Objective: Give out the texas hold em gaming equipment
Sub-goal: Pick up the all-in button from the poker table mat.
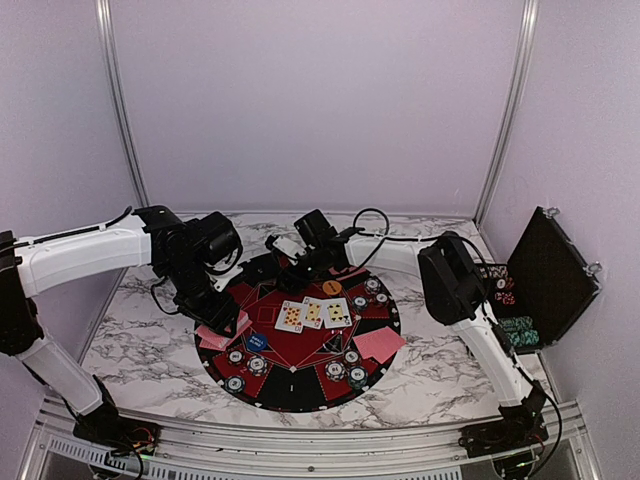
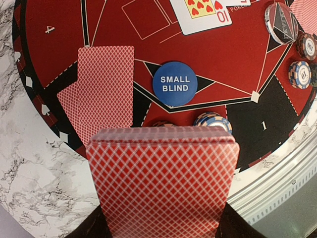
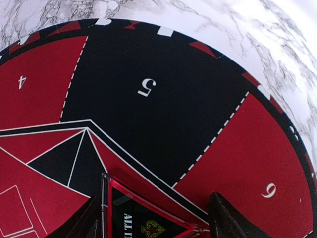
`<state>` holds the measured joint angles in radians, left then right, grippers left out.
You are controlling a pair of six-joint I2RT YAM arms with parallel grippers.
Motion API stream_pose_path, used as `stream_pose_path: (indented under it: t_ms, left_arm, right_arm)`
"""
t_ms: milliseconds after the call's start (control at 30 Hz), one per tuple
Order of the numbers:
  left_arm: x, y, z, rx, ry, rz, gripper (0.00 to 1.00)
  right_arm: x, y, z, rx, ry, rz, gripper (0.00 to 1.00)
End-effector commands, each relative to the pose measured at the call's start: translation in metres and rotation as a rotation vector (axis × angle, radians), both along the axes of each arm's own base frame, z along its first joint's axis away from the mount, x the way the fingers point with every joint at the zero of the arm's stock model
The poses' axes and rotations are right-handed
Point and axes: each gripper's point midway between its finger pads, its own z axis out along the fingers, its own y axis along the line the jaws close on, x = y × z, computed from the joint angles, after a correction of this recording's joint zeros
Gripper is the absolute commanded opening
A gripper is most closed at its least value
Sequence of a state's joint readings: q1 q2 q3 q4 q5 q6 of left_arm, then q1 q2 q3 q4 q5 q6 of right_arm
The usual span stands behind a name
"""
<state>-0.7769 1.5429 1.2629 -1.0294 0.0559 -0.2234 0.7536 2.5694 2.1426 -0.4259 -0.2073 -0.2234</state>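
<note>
Well under way: three face-up cards (image 1: pixel 313 313), a face-down pair (image 2: pixel 101 94), the SMALL BLIND button (image 2: pixel 175 84) and chip stacks (image 1: pixel 345 372) lie on the mat (image 3: pixel 148 59), yet the left gripper (image 2: pixel 163 229) pinches the undealt deck (image 2: pixel 161 178) at its left edge, while the right gripper (image 3: pixel 156 225) straddles an ALL IN triangle (image 3: pixel 138 213) — gripped or not, I cannot tell.

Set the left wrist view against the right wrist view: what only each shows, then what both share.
Only the left wrist view: the red-backed card deck held in the left gripper, two face-down red-backed cards, the round blue SMALL BLIND marker, a face-up ten of hearts, striped poker chips. Only the right wrist view: the red-edged triangular marker straddled by the right gripper, and the sections numbered 5 and 6. Both: the round black-and-red mat, its section 4, the white marble table.
</note>
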Motion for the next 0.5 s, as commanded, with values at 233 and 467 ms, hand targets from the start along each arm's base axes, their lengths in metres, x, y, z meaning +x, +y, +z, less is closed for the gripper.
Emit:
stream_pose_path:
  t_ms: [233, 467]
  left_arm:
    - [0.002, -0.003, 0.008, -0.022, -0.008, -0.006, 0.53]
    - [0.002, -0.003, 0.008, -0.021, -0.009, -0.004, 0.53]
  right_arm:
    - [0.002, -0.003, 0.021, 0.027, 0.021, -0.102, 0.65]
    - [0.002, 0.0, 0.045, 0.071, 0.028, -0.127, 0.64]
